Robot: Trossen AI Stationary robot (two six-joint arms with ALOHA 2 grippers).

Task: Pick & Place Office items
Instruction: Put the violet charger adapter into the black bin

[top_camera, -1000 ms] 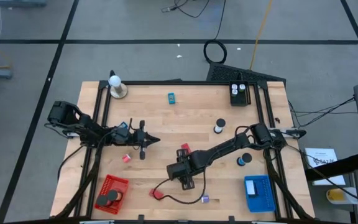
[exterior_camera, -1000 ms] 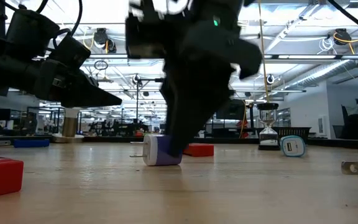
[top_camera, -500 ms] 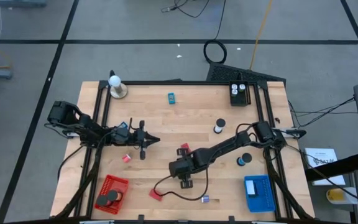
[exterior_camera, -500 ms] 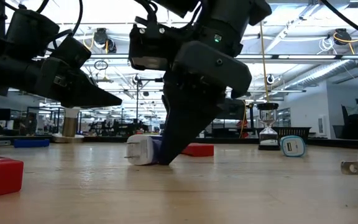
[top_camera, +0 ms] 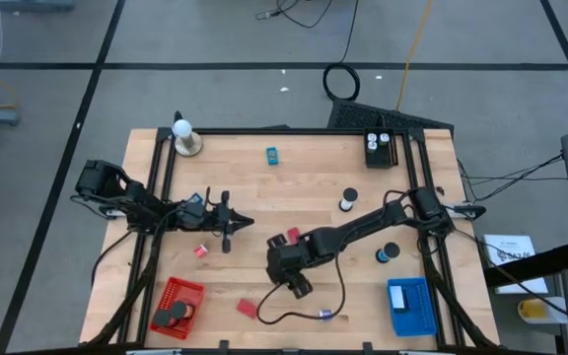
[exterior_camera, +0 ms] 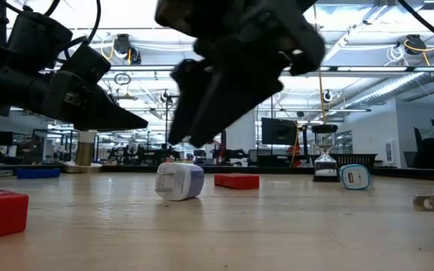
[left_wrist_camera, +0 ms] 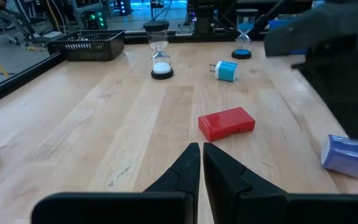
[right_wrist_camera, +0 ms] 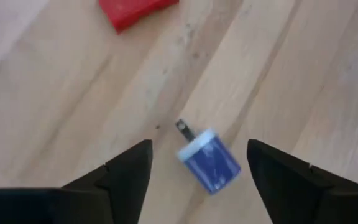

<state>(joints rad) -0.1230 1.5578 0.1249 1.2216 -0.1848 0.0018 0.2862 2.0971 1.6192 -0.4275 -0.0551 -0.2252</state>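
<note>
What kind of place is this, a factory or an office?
Probably a robotics lab in a large open workshop: a wooden table with two arms mounted on it, cables trailing over a taped floor, and exposed ceiling lights and monitors beyond.

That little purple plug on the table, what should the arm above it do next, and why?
Probably come straight down and close on it. The right gripper hangs open above the purple plug, which lies loose on the table between its fingers, not held. The left gripper waits shut, off to the side.

Plug near table front edge, between two baskets.
</note>
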